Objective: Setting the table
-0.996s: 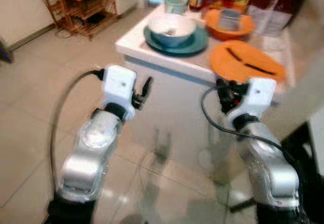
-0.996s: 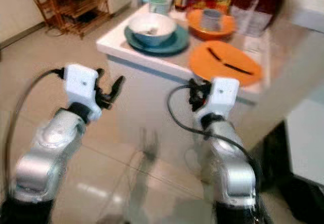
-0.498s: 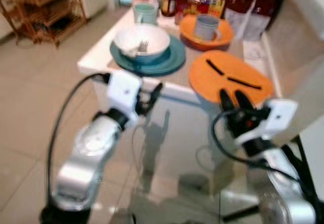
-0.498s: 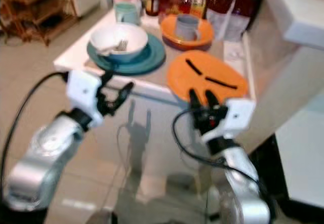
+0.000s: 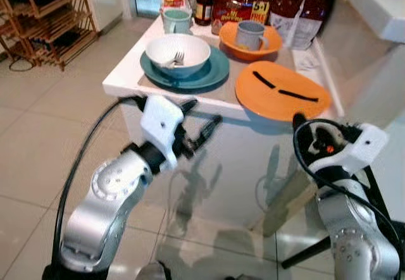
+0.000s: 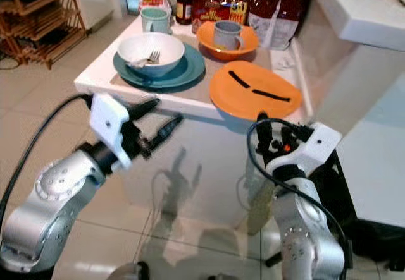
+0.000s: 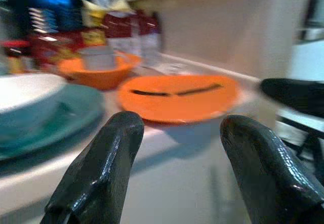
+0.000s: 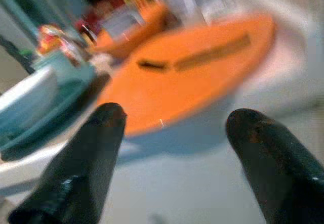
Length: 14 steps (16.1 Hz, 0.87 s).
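Left eye view shows a white table (image 5: 126, 78) with a white bowl (image 5: 177, 51) and fork (image 5: 178, 58) on a teal plate (image 5: 212, 74) near its left edge, an orange bowl (image 5: 250, 47) holding a grey cup (image 5: 250, 35) toward the back, and an orange plate (image 5: 283, 91) hanging a little over the front right edge. Two dark sticks (image 5: 285, 89) lie on that plate, their long sides running left to right, one slanted, so some places look set but more may be left. The left gripper (image 5: 200, 119) waits open and empty just below the front edge, and the right gripper (image 8: 172, 128) is open and empty too, just under the orange plate.
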Motion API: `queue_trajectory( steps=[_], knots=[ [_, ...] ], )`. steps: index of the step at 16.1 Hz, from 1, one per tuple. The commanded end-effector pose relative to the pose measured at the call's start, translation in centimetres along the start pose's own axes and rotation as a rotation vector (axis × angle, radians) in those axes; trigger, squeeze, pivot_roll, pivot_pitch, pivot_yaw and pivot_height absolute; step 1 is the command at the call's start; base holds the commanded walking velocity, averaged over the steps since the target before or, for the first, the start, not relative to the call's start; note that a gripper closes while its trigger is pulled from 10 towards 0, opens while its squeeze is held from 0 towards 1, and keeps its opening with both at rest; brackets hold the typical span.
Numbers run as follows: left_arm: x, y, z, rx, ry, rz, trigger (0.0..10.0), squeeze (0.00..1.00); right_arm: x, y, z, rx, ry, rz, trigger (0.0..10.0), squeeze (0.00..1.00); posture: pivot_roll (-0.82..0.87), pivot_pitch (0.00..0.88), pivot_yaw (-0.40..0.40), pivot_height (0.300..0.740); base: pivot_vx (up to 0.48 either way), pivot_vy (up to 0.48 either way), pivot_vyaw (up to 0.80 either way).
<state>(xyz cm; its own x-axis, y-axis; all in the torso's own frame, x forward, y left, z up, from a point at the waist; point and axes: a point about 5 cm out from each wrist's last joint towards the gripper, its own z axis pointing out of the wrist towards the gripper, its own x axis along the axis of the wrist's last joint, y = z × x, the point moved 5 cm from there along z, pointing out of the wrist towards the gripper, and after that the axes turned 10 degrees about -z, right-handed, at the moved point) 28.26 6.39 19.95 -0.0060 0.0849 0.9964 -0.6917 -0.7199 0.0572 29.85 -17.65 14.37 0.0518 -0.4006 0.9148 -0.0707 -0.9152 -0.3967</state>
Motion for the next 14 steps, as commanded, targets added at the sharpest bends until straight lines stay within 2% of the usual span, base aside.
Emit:
queue_trajectory(
  steps=[1,2,6,7,8,14],
  knots=[
    [0.1,1.0,0.0,-0.052,-0.007,-0.001,10.0,0.0,0.0,0.0,0.1,-0.009,-0.015,0.04,10.0,1.0,0.05,0.06,-0.054,0.74,0.0,0.0,0.0],
    [-0.2,1.4,-0.2,-0.081,-0.023,-0.005,10.0,0.0,0.1,-0.2,0.7,-0.025,-0.036,0.135,10.0,1.0,0.05,0.06,-0.054,0.74,0.0,0.0,0.0],
    [-0.4,1.9,-0.1,-0.113,-0.04,-0.001,10.0,0.0,-0.2,-0.8,2.5,-0.048,-0.098,0.307,10.0,0.98,0.05,0.062,-0.049,0.74,0.0,0.0,0.0],
    [-0.6,2.0,0.0,-0.121,-0.051,0.007,10.0,0.0,-0.4,-0.9,3.2,-0.046,-0.127,0.335,10.0,0.0,0.05,0.062,-0.049,0.74,0.0,0.0,0.0],
    [-0.6,2.0,0.0,-0.121,-0.051,0.007,10.0,0.0,-0.4,-0.9,3.2,-0.046,-0.127,0.335,10.0,0.0,0.05,0.062,-0.049,0.74,0.0,0.0,0.0],
    [-0.3,2.1,0.3,-0.127,-0.043,0.007,10.0,0.0,1.2,0.5,6.4,-0.101,-0.084,0.392,10.0,0.0,0.06,0.062,-0.049,0.74,0.0,0.0,0.0]
  ],
)
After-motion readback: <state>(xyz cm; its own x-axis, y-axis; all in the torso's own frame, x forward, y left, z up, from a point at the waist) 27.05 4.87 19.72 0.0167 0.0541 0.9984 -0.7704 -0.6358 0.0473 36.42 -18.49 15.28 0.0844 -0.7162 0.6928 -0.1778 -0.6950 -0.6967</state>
